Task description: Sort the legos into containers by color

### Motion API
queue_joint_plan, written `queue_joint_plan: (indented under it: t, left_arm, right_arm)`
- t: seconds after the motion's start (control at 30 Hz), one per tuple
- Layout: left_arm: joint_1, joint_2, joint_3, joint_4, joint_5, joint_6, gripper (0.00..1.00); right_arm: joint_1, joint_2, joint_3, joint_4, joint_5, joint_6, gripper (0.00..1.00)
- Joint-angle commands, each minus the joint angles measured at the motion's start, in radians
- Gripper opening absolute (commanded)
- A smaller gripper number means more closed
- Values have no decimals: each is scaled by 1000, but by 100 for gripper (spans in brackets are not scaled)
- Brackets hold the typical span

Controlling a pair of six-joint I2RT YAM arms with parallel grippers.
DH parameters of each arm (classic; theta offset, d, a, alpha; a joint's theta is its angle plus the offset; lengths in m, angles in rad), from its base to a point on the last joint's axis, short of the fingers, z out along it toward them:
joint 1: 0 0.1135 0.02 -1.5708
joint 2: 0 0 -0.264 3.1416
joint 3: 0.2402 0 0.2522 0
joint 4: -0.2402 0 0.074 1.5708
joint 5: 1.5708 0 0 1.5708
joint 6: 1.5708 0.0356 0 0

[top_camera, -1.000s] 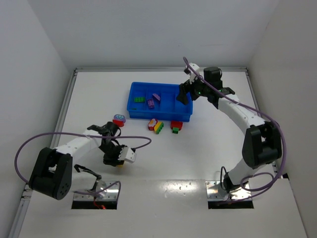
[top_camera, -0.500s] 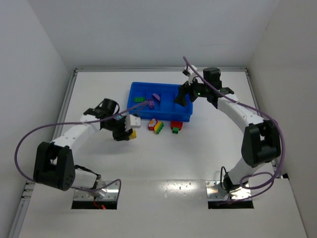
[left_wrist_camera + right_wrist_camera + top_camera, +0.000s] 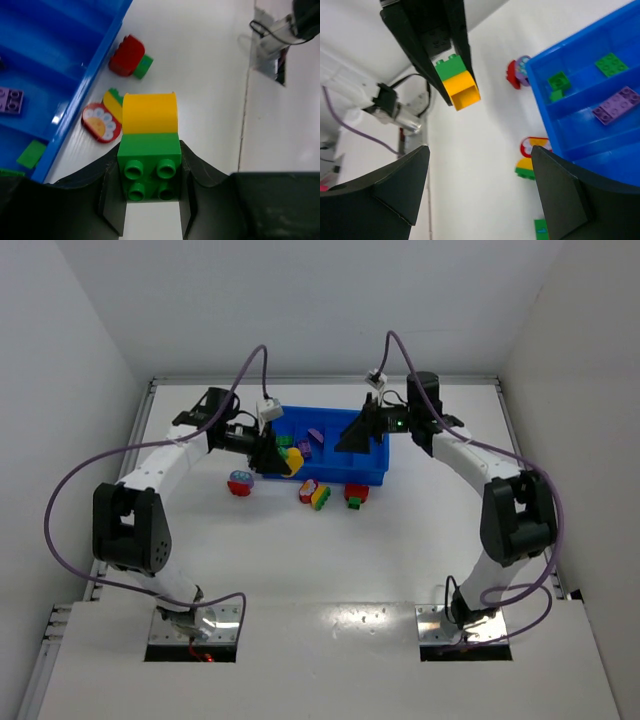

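No word, brand, number or label can be read in any view. The clearest printed mark is a white-and-orange flower picture, seen on a red rounded brick (image 3: 101,123) that lies on the table (image 3: 200,75) just beside the blue tray (image 3: 82,87). No lettering is seen on it.

The blue tray (image 3: 372,476) lay level, its four compartments side by side, with green bricks (image 3: 283,442) and purple bricks (image 3: 305,449) toward its 9 o'clock end. A yellow-on-green stack (image 3: 149,130) sat clamped in the left gripper (image 3: 149,167) near the tray's 7 o'clock corner. On the table at 6 o'clock lay a red flower piece (image 3: 308,489), a yellow-green brick (image 3: 321,497) and a red-green stack (image 3: 355,496). At 8 o'clock lay a red-purple piece (image 3: 240,482).
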Motion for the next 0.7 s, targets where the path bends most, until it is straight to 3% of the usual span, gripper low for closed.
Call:
queue_joint_plan:
  t: [0.0, 0.23, 0.67]
  left_arm:
    - [8, 8, 66, 19, 177, -96, 11]
    - [8, -2, 80, 28, 187, -96, 12]
    - [8, -29, 98, 28, 294, -125, 12]
  right_arm:
    - [4, 9, 19, 221, -118, 195, 83]
    - [42, 56, 33, 306, -142, 320, 83]
    - [122, 139, 108, 338, -121, 318, 83]
